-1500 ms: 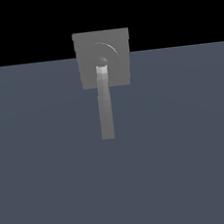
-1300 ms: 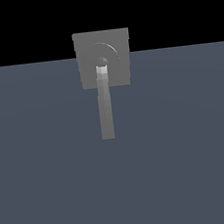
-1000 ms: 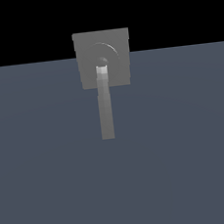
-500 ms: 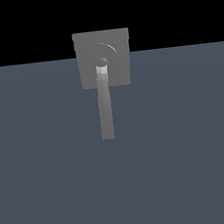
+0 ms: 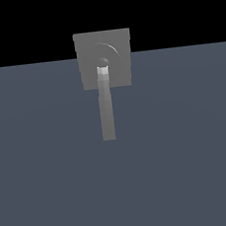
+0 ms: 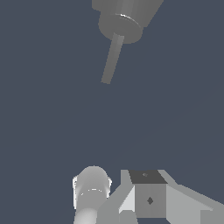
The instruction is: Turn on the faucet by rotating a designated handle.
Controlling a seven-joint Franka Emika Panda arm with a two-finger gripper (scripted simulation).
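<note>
Flat slate-blue ground (image 5: 190, 165) fills most of both views, with a black band above it in the exterior view. We note the faucet (image 5: 120, 74) standing at the far edge of the ground, centred in the exterior view: a square matte grey plate with a raised round boss at its middle, its upper part set against the black. From the boss the handle (image 5: 106, 111) projects toward the camera, a long narrow straight bar, paler at the hub end and darker along its length, longer than the plate is wide.

From the wrist view we see the faucet (image 6: 131, 13) at the frame edge, partly cut off, and the handle (image 6: 111, 59) reaching out from the round boss over the bare ground. Robot parts (image 6: 148, 199) show at the opposite edge: a pale rounded cylinder beside blocky grey and white housing, well apart from the handle's free end.

No fingers show in either view, so we cannot tell whether the claw is released or clenched.
</note>
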